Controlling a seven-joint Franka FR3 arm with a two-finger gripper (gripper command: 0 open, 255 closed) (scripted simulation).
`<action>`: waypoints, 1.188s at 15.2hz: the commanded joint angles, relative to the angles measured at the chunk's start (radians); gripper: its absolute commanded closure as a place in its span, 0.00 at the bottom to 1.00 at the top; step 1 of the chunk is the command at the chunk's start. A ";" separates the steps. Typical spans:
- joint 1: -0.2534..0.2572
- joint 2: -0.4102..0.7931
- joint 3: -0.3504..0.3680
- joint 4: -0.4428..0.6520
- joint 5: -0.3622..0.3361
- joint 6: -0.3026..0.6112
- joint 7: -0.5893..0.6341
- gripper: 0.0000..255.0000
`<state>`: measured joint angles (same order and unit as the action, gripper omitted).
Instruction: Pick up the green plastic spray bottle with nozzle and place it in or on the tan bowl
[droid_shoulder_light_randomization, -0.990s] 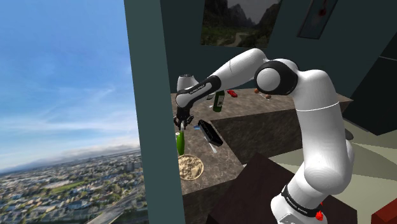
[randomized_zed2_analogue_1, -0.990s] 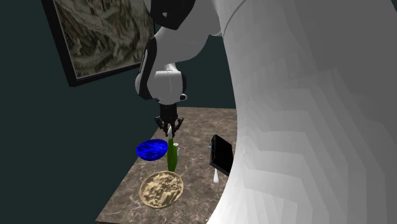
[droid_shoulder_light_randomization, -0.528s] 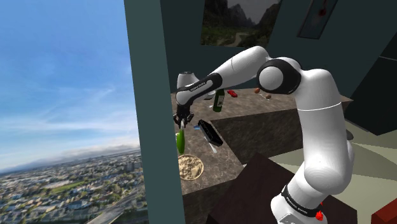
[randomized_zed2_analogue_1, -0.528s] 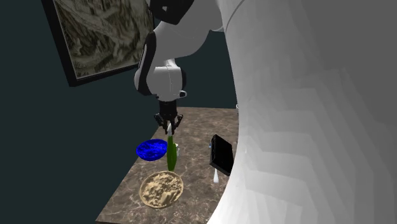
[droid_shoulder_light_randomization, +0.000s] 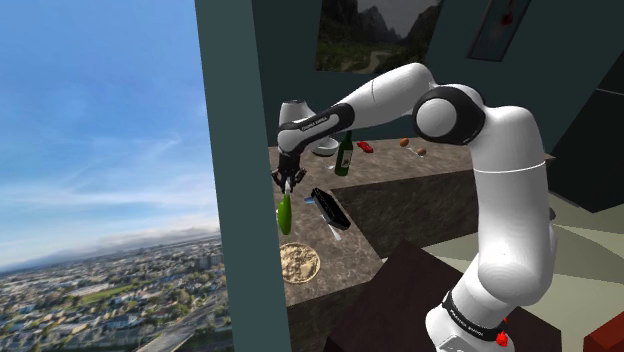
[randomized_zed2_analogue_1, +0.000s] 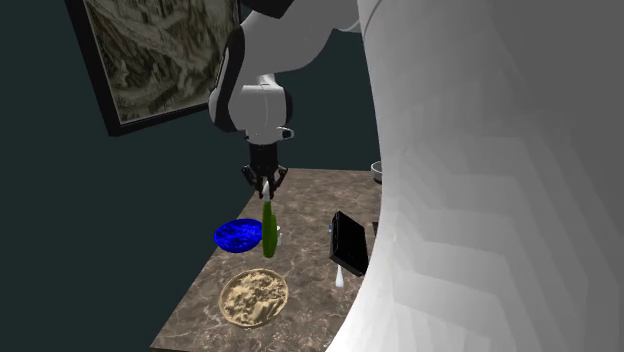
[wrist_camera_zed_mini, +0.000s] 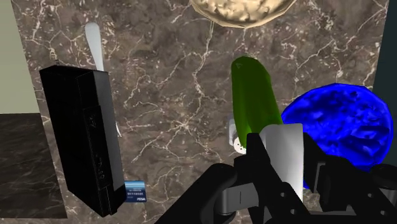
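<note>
The green spray bottle (droid_shoulder_light_randomization: 285, 212) (randomized_zed2_analogue_1: 269, 230) hangs off the marble counter with its white nozzle uppermost. My gripper (droid_shoulder_light_randomization: 289, 180) (randomized_zed2_analogue_1: 265, 188) (wrist_camera_zed_mini: 284, 149) is shut on that nozzle. In the wrist view the green body (wrist_camera_zed_mini: 254, 98) points away from the fingers toward the tan bowl (wrist_camera_zed_mini: 242, 9). The tan bowl (droid_shoulder_light_randomization: 299, 262) (randomized_zed2_analogue_1: 254, 296) sits on the counter near its front end, a short way past the bottle's base and lower than it.
A blue bowl (randomized_zed2_analogue_1: 238, 235) (wrist_camera_zed_mini: 343, 130) lies right beside the hanging bottle. A black box (droid_shoulder_light_randomization: 331, 205) (randomized_zed2_analogue_1: 349, 240) (wrist_camera_zed_mini: 83, 137) with a white utensil (wrist_camera_zed_mini: 95, 41) by it lies on the other side. A dark wine bottle (droid_shoulder_light_randomization: 344, 157) stands further back. A teal wall (droid_shoulder_light_randomization: 235, 150) borders the counter.
The gripper has risen with the bottle in it. The bottle's base has come up off the counter and hangs higher over the spot between the two bowls.
</note>
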<state>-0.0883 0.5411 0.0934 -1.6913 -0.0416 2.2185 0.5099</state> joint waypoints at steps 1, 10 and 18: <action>0.001 -0.017 0.001 0.003 0.002 -0.021 0.001 1.00; -0.002 -0.076 0.005 0.040 0.008 -0.116 -0.002 1.00; 0.001 -0.147 0.010 0.038 0.014 -0.184 0.004 1.00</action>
<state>-0.0890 0.4174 0.1020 -1.6308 -0.0292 2.0343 0.5102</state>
